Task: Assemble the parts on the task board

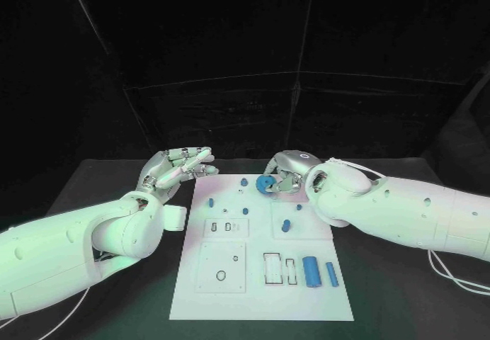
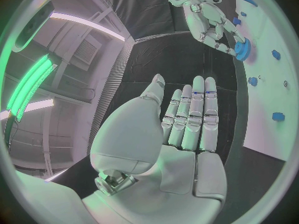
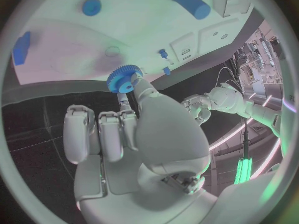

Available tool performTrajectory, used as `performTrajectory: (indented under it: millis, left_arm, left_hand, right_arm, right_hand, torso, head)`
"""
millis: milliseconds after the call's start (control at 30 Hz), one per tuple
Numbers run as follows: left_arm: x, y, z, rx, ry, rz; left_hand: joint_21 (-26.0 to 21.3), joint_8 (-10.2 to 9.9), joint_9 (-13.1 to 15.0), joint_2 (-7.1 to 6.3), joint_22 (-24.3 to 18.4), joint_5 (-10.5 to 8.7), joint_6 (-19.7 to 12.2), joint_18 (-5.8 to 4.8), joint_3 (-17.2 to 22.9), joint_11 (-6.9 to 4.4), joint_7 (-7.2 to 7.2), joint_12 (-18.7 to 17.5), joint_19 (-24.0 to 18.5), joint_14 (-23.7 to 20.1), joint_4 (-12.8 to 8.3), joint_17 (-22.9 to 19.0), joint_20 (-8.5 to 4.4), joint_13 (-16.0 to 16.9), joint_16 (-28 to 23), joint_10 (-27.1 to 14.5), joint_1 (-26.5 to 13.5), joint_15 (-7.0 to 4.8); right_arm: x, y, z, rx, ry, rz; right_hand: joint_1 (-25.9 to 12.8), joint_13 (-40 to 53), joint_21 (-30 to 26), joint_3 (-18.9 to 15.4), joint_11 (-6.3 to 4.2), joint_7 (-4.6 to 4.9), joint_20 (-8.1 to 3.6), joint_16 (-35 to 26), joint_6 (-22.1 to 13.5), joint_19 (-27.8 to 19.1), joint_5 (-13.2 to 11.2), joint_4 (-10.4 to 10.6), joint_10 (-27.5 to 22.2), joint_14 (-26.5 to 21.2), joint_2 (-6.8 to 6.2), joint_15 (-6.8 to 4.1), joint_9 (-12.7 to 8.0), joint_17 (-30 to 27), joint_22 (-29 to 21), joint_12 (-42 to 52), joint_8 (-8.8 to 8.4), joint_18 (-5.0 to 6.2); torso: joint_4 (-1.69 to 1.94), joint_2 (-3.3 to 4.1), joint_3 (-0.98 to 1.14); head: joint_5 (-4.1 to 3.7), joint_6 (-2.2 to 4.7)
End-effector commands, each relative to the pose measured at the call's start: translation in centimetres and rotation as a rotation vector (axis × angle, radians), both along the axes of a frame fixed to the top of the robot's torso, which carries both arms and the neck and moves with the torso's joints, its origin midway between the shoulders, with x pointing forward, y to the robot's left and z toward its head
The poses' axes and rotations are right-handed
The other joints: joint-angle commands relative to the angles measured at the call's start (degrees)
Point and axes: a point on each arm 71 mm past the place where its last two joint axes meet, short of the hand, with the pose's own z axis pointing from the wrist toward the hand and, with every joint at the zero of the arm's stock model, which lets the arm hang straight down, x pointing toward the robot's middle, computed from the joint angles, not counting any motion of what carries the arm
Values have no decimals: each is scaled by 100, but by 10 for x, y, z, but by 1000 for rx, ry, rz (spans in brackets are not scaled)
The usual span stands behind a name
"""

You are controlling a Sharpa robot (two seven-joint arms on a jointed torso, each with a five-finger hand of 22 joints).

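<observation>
Two hands: both are up at the far end of the white task board (image 1: 265, 283), one at each side.
Right hand (image 1: 289, 170): pinches a blue gear (image 1: 265, 184) between thumb and fingertips, the other fingers curled in beside it.
Blue gear: toothed, with a hole through its hub; held low over the far part of the board, whether touching it I cannot tell.
Left hand (image 1: 179, 168): holds nothing, fingers straight and side by side, thumb apart, over the black table (image 1: 92, 184) just beside the board's far left corner.
Blue cylinders (image 1: 310, 271): two lie side by side near the board's near right corner.
Small blue pegs (image 1: 210, 202): scattered over the far half.
Oval blue part (image 1: 286, 226): lies mid-board, right of centre.
</observation>
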Motion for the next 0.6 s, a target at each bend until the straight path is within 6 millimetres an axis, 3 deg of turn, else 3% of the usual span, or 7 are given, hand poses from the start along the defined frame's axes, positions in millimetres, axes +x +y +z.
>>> performTrajectory:
  millis: [33, 300, 600]
  left_arm:
    - [0, -2, 2, -5, -14, -14]
    - [0, -3, 2, -6, -15, -16]
    - [0, -4, 2, -7, -15, -19]
  left_hand:
    - [-32, -25, -4, 50, -5, -13, 29, 32, 5, 17, -9, -39, 20, -9, -32, 5, 3, -7, -33, 29, -2, 0]
    - [-32, -25, -4, 50, -5, -13, 29, 32, 5, 17, -9, -39, 20, -9, -32, 5, 3, -7, -33, 29, -2, 0]
    - [-32, -25, -4, 50, -5, -13, 29, 32, 5, 17, -9, -39, 20, -9, -32, 5, 3, -7, -33, 29, -2, 0]
  right_arm:
    - [-2, 15, 5, -17, -70, 29]
    - [-4, 46, -3, -28, -54, 82]
    - [0, 62, -13, -50, -32, 90]
  right_hand:
    - [-63, 726, 30, 97, -27, -180, -28, 18, 326, 17, 13, 58, 112, 459, -32, -50, 34, 782, 433, 13, -14, -119]
    - [-98, 729, 30, 176, -24, -174, -28, 18, 329, 18, 28, 35, 113, 459, -53, -48, 27, 782, 436, 9, -56, -119]
    - [-129, 720, 32, 232, -18, -166, -25, 14, 324, 21, 38, 17, 104, 458, -74, -43, 22, 773, 441, -4, -93, -120]
  torso:
    - [8, 9, 2]
    - [2, 8, 1]
    - [8, 8, 3]
  head:
    - [12, -11]
    - [53, -33]
    - [78, -58]
